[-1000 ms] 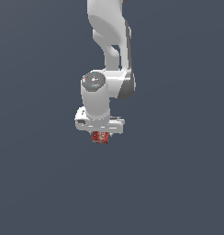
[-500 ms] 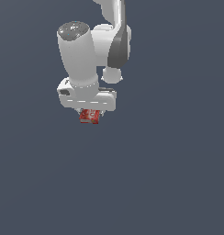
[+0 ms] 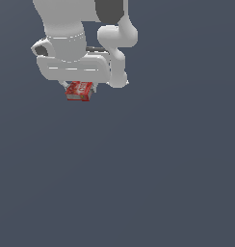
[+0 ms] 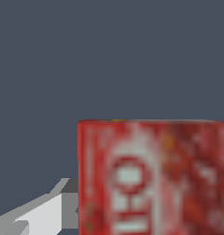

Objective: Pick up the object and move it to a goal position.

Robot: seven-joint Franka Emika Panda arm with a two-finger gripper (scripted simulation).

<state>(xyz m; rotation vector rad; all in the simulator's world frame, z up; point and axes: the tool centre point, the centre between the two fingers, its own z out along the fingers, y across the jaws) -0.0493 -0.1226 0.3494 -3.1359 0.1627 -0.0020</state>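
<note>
The object is a small red box with white lettering (image 3: 80, 90). It hangs just under my white gripper (image 3: 79, 87) near the top of the exterior view's left half, high above the plain grey ground. The gripper is shut on the box; the fingers are mostly hidden behind the hand and the box. In the wrist view the red box (image 4: 153, 176) fills a large part of the picture, with one pale grey finger (image 4: 38, 213) beside it.
Only a flat dark grey-blue surface (image 3: 153, 183) shows around and below the arm. No goal marker or other object is in view.
The arm with the held box has moved up and toward the exterior view's left, and appears larger, closer to the camera. The box stays in the gripper.
</note>
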